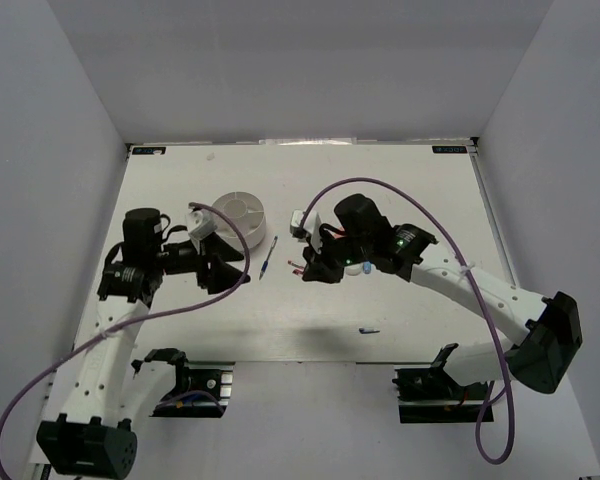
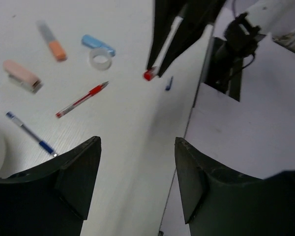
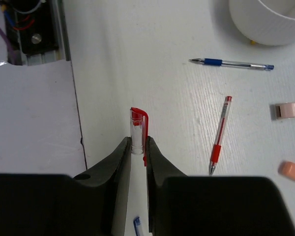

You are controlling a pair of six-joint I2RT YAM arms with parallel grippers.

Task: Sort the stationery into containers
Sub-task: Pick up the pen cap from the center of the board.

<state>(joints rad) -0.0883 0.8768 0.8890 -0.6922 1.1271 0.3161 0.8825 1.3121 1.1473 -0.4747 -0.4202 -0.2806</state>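
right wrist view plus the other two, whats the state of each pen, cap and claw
right claw, shut on red cap
left claw, open, nothing in it
red pen, uncapped, lying flat
blue pen, uncapped, lying flat
blue cap, off its pen, lying loose

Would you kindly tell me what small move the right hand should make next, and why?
Probably it should move left toward the open left hand to pass it the cap. The right hand is already shut on the small clear pen cap with the red clip, so the grasp looks done. The round white plastic tub stands nearer the left hand, and the cap's likely place is in one of its compartments.
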